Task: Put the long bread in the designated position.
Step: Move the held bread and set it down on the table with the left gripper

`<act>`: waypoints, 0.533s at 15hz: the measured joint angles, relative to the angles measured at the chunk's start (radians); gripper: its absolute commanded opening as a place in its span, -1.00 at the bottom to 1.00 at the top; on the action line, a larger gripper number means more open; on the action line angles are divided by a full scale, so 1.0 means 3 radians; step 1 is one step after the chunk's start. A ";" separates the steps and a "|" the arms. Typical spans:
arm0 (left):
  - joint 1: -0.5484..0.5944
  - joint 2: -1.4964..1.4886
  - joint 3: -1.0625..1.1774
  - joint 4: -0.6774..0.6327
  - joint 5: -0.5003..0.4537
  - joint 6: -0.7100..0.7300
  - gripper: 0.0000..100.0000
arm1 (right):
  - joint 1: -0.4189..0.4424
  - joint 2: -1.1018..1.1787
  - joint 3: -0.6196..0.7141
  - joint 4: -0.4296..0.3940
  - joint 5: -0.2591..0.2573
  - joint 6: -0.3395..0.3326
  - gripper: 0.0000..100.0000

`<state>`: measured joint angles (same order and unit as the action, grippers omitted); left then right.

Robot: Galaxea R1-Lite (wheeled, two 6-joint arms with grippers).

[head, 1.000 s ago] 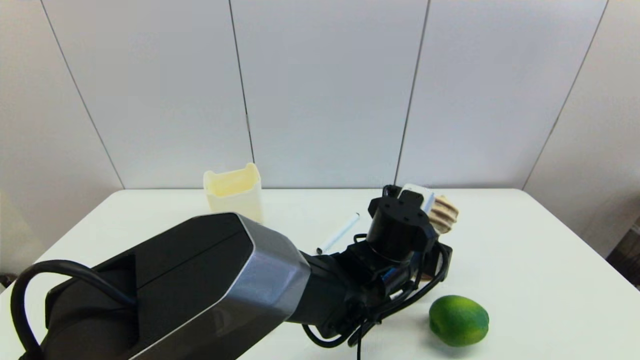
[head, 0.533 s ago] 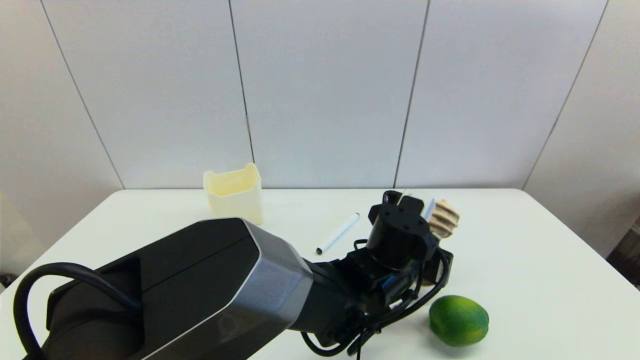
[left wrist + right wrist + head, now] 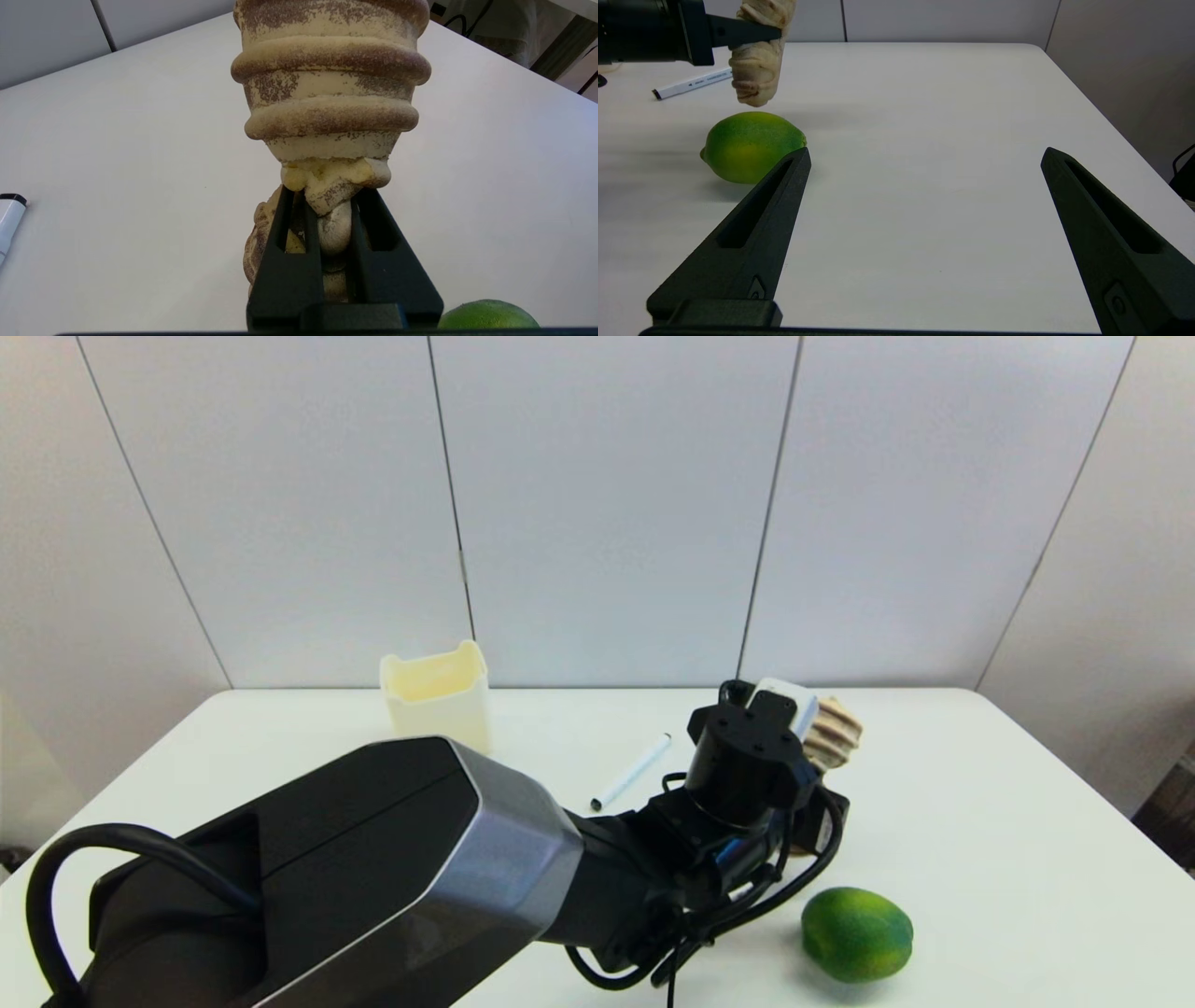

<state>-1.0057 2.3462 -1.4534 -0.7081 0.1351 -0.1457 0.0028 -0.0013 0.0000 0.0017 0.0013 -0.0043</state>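
- The left gripper (image 3: 334, 210) is clamped on the long bread (image 3: 331, 84), its two black fingers (image 3: 287, 261) pinching the loaf near its middle so hard that the crumb is squeezed thin between them.
- The long bread hangs clear of the table (image 3: 980, 821), lengthwise up and down. In the right wrist view its lower end (image 3: 756, 70) is seen above the surface, near the green lime (image 3: 752, 145) but not touching it.
- In the head view the loaf's ridged upper end (image 3: 831, 733) shows past the left wrist, over the middle-right of the table.
- Progress, as I judge it: the pick and lift are done. Carrying to the designated position, lowering and letting go remain. No mark on the tabletop shows where that spot is.
- The right gripper (image 3: 924, 158) sits low at the table's right side with its fingers spread wide apart, holding nothing.
- The white pen (image 3: 632, 771) lies beside the left wrist.
- The only container is the cream cup (image 3: 436, 695) at the back left; nothing can be seen inside it.
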 measured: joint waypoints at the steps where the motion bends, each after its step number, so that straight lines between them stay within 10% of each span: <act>1: 0.0006 0.0010 -0.0027 -0.0010 0.0009 -0.0008 1.00 | 0.0000 0.0000 0.0000 0.0001 0.0000 0.0000 1.00; 8: 0.0008 0.0145 -0.0104 0.0162 0.0005 0.0218 1.00 | 0.0000 0.0000 0.0000 -0.0001 0.0001 0.0000 1.00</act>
<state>-1.0034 2.3896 -1.4845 -0.6594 0.1366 -0.0802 0.0028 -0.0013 0.0000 0.0013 0.0017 -0.0043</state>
